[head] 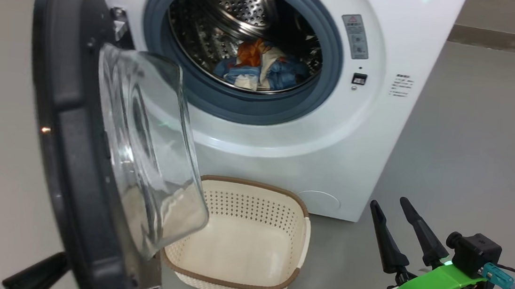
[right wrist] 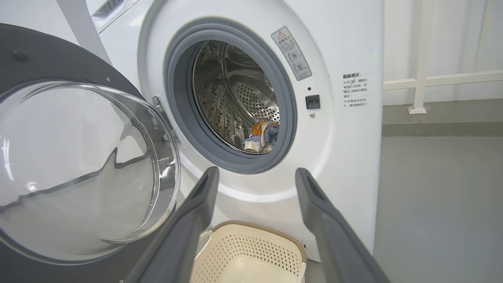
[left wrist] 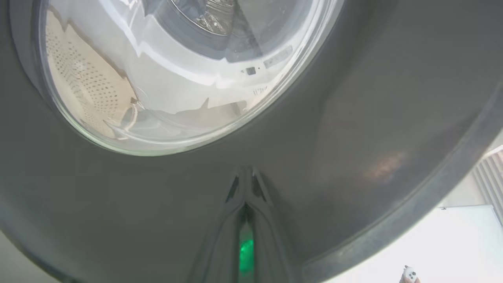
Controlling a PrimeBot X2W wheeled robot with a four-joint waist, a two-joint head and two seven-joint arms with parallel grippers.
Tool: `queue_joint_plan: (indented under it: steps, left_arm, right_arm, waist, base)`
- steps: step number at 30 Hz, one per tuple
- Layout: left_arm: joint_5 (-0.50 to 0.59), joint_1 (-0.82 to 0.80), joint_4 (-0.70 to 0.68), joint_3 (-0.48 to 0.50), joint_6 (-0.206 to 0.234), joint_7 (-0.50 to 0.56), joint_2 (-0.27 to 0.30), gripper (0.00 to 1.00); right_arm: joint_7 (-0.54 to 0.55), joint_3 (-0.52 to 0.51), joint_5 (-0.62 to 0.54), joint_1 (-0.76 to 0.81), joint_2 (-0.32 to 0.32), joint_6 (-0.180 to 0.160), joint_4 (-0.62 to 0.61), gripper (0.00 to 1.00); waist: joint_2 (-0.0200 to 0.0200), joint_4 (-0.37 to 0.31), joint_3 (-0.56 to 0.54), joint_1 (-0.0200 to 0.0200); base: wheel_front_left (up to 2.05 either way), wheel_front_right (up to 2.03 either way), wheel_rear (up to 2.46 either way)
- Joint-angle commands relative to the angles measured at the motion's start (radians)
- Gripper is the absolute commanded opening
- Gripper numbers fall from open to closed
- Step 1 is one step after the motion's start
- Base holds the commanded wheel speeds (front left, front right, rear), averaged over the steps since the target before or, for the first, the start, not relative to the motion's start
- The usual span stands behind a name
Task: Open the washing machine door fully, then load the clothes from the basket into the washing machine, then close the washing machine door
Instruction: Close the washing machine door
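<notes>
The washing machine [head: 372, 127] [right wrist: 346, 157] stands with its door [head: 73, 145] [right wrist: 59, 63] swung out on the left, glass bowl facing the drum. The clothes [head: 260, 67] [right wrist: 261, 135], blue, orange and white, lie inside the steel drum. The basket [head: 253, 184] [right wrist: 255, 251] sits on the floor below the opening with nothing in it. My left gripper [head: 62, 260] [left wrist: 245, 173] is shut, its tips against the door's [left wrist: 353, 118] black outer face just below the window. My right gripper [head: 391, 207] [right wrist: 256, 173] is open and holds nothing, to the right of the basket and pointing at the machine.
Grey floor [head: 473, 160] stretches to the right of the machine. A white railing post [right wrist: 418, 59] stands by the wall behind it. The open door fills the space at the left front of the machine.
</notes>
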Motion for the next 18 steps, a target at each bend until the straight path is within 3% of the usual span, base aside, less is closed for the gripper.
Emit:
queue_joint_plan:
  steps: [1,18]
  left_arm:
    - [0.0,-0.018,-0.047,0.008,-0.005,0.009,0.001,0.0]
    - [0.033,-0.066,0.004,-0.069,-0.04,-0.099,-0.05,0.0]
  right_arm:
    - [-0.005,0.018,0.007,-0.009,-0.001,0.002,-0.023,1.0]
    - [-0.005,0.022,0.013,-0.012,-0.003,0.002,-0.019,1.0]
  waist:
    - [-0.0001,-0.028,-0.009,0.0]
    - [-0.0001,-0.233,-0.001,0.0]
  base:
    - [0.0,0.0,0.0]
    - [0.0,0.0,0.0]
